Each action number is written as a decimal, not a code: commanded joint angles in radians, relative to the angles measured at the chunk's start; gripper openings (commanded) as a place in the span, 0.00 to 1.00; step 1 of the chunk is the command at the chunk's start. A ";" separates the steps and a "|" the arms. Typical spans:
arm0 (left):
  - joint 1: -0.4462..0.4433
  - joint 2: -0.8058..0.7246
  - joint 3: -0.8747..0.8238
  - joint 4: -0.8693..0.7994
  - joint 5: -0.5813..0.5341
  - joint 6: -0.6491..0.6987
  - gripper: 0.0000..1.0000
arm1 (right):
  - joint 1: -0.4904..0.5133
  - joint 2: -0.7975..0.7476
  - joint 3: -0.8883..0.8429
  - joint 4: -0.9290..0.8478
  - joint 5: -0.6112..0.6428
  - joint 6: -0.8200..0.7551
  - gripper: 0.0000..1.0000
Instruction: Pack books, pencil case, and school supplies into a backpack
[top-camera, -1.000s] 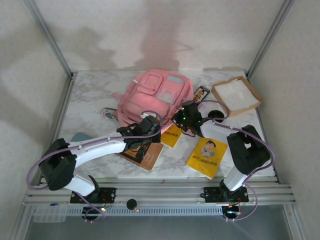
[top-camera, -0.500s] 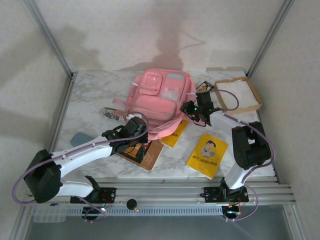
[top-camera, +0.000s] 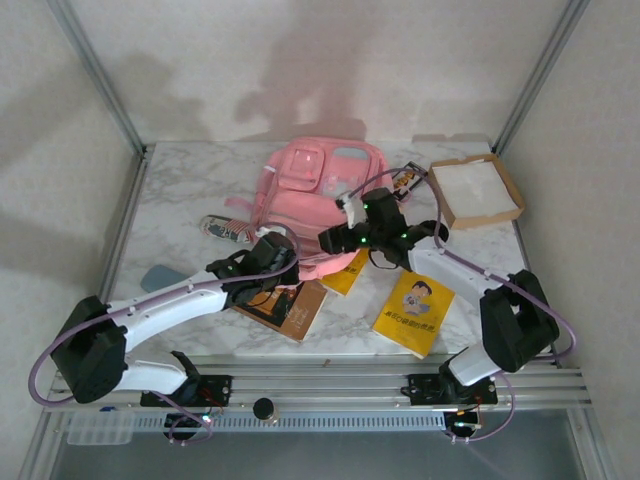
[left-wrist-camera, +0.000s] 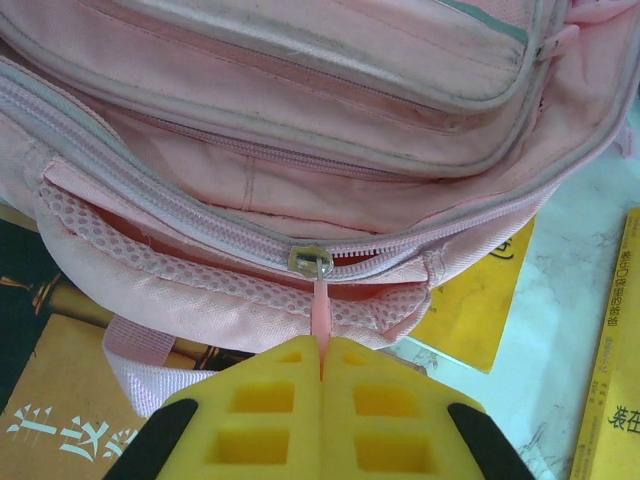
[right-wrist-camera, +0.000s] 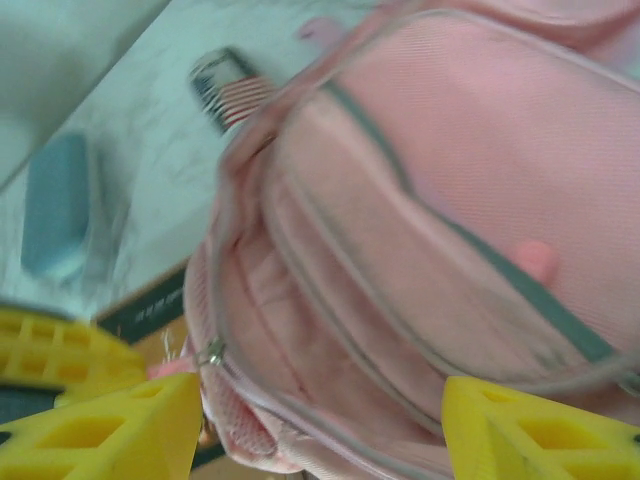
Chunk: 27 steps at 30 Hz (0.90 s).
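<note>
My left arm (top-camera: 170, 300) lies low, stretched from its shoulder at the near left toward the middle. The left claw (left-wrist-camera: 321, 360) has both yellow fingers (left-wrist-camera: 260, 420) pressed flat together, pinching a thin pink zipper pull (left-wrist-camera: 320, 315) in the seam between them. My right arm (top-camera: 515, 320) folds at a raised elbow on the near right and runs leftward to a turned wrist, where the right claw (right-wrist-camera: 320, 395) stands spread wide, gripping nothing.
</note>
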 joint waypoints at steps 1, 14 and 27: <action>0.008 -0.034 0.019 0.029 0.004 -0.009 0.00 | -0.002 0.044 0.028 -0.001 -0.160 -0.383 0.66; 0.010 -0.033 0.023 0.029 0.009 0.009 0.00 | 0.015 0.218 0.157 -0.190 -0.212 -0.770 0.56; 0.013 -0.007 0.045 0.025 0.012 0.004 0.00 | 0.044 0.290 0.216 -0.216 -0.126 -0.907 0.29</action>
